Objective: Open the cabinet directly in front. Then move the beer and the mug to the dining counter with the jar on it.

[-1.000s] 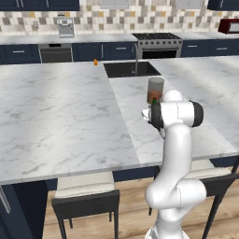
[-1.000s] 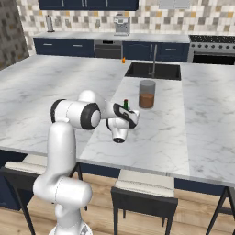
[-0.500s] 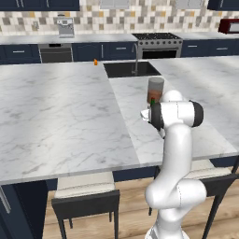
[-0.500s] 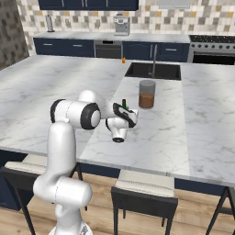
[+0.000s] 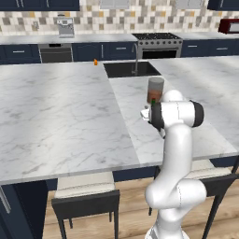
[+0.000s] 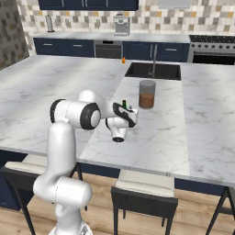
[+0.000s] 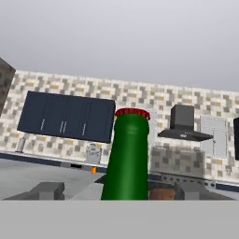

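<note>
beer: green glass bottle [image 7: 127, 158] with a red cap, upright, over the dining counter just on the robot's side of the jar; in the two base views only its neck [image 6: 124, 103] [image 5: 153, 101] peeks above the hand, and its foot is hidden, so whether it rests on the marble cannot be told.
gripper: the gripper [image 7: 119, 192] sits level at the bottle's height [image 6: 126, 111] [image 5: 150, 111] with its jaws spread wide; in the hand view each dark fingertip [image 7: 46, 190] stands clear of the glass with a gap on both sides, so it grips nothing.
jar: clear glass jar [image 6: 147, 94] [image 5: 155, 90] with a grey lid and brown contents, standing on the counter between the bottle and the sink.
dining counter: white grey-veined marble island [image 6: 156, 137] [image 5: 60, 121] on a navy base, with the dark inset sink [image 6: 153, 71] [image 5: 130, 69] and its tap at the far side.
small orange-topped item: standing at the island's far edge beside the sink [image 5: 95, 61] [image 6: 123, 60]; too small to name.
stools: dark-framed stools with pale seats [image 5: 86, 198] [image 6: 144, 195] tucked under the near edge.
back wall: navy wall cabinets [image 7: 65, 122] with doors closed, a dark range hood [image 7: 183, 123], a steel coffee machine [image 5: 65, 28], a stove [image 5: 156, 44], a red microwave [image 5: 229, 25].
</note>
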Controlling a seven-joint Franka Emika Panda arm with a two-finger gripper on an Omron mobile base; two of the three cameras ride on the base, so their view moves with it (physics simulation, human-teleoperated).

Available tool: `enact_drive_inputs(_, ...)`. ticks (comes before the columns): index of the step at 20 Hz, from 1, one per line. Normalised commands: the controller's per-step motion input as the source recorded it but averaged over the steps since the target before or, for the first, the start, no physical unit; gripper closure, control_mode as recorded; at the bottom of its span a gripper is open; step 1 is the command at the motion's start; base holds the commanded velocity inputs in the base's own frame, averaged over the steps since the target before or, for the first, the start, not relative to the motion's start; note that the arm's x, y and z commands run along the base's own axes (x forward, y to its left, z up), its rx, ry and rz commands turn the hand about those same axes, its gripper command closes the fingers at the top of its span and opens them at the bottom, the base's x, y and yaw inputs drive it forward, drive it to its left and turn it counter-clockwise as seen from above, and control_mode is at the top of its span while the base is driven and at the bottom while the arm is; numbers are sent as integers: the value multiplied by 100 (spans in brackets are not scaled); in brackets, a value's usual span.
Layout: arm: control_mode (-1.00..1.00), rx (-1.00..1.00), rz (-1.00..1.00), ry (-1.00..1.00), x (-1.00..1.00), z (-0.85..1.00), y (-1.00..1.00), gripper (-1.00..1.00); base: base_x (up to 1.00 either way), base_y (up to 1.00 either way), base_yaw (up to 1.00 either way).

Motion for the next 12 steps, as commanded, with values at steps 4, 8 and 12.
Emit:
enact_drive_inputs(4, -100, 0, 0, 2, -1, 44, 0, -100, 0, 0, 0)
enact_drive_inputs(8, -100, 0, 0, 8, -24, 95, 0, -100, 0, 0, 0)
enact_drive_inputs(12, -100, 0, 0, 17, -43, 100, -1, -100, 0, 0, 0)
